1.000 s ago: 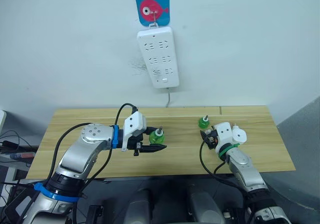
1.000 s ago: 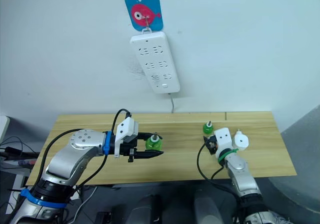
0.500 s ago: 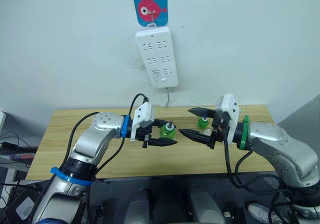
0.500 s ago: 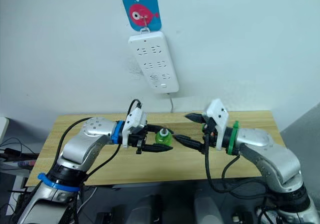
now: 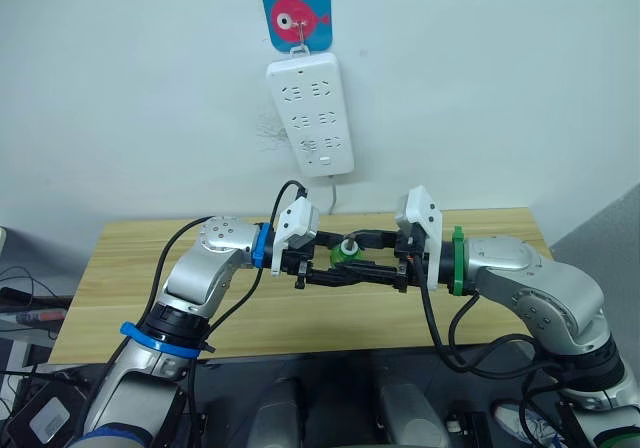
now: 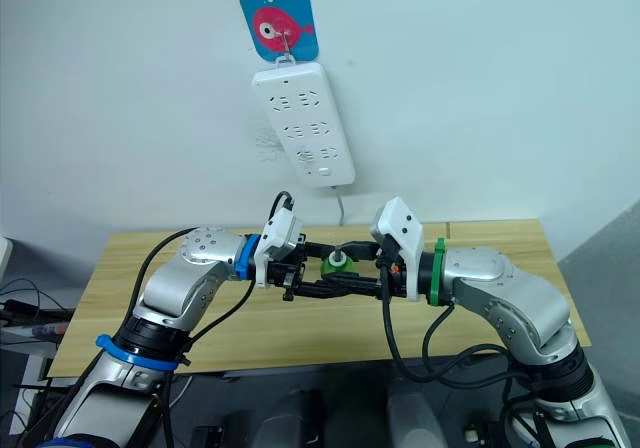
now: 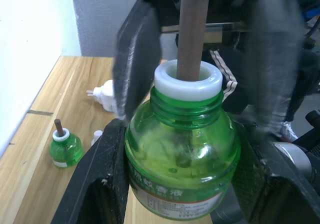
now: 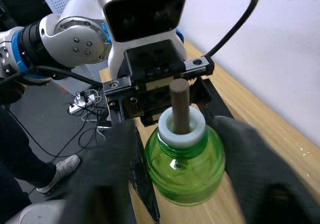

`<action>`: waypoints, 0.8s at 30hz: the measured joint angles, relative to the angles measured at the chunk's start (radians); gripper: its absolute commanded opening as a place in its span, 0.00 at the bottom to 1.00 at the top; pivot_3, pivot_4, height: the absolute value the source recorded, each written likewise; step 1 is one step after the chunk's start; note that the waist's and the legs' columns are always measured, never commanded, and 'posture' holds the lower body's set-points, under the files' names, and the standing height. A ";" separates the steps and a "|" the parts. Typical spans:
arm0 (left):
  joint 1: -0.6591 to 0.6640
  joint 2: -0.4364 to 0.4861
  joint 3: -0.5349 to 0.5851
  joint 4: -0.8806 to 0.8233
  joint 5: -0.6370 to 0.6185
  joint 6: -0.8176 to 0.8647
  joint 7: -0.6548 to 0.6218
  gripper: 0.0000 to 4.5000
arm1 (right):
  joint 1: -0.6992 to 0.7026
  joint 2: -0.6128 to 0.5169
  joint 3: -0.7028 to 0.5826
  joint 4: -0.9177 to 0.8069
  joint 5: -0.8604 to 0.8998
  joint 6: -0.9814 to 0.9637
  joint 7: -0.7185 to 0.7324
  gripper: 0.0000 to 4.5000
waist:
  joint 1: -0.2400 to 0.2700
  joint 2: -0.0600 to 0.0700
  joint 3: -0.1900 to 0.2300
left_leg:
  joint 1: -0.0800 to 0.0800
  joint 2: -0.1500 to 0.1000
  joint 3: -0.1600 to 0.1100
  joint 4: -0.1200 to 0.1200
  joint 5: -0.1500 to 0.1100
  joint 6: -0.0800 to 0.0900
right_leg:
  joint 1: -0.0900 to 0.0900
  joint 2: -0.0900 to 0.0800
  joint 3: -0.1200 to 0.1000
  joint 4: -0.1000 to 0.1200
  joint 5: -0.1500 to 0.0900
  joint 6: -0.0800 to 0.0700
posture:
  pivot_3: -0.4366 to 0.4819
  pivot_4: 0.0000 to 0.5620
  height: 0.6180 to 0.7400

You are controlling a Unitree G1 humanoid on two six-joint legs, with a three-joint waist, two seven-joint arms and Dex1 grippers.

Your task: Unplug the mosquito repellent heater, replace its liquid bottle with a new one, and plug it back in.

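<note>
My left gripper [image 5: 335, 265] has its fingers clamped on the green bottle [image 5: 347, 253]; my right gripper [image 5: 375, 255] straddles it, fingers closing. A handover could drop it if both let go. Two bottles: this, another [image 7: 65, 147] on the counter [image 5: 130, 268] near the one heater [image 7: 104, 91].

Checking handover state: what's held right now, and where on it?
Left gripper grips the green bottle by its round body. Right gripper has its fingers closing on either side of it, not clamped.
</note>
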 measured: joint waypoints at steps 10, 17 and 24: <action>0.000 0.009 0.004 -0.013 -0.063 0.110 -0.014 0.51 | 0.002 -0.004 0.008 0.000 -0.007 -0.024 0.018 0.18 | -0.003 0.000 0.000 | 0.000 0.000 -0.001 0.000 0.000 0.000 | 0.000 0.000 0.000 0.000 0.000 0.000 | 0.21 0.29 1.00; -0.015 0.024 0.005 0.001 -0.065 0.108 -0.019 1.00 | 0.001 -0.005 -0.068 0.001 0.055 0.011 0.017 0.18 | -0.003 0.000 -0.001 | 0.000 0.000 -0.001 0.000 0.000 0.000 | 0.000 0.000 0.000 0.001 0.000 0.000 | 0.20 0.29 1.00; 0.003 -0.011 0.160 0.004 -0.238 0.399 0.134 1.00 | 0.002 0.082 -0.300 0.025 0.275 0.112 -0.146 0.18 | -0.005 -0.001 -0.001 | 0.000 -0.001 -0.003 0.001 0.000 0.000 | 0.000 -0.001 0.000 0.004 0.000 0.000 | 0.21 0.28 1.00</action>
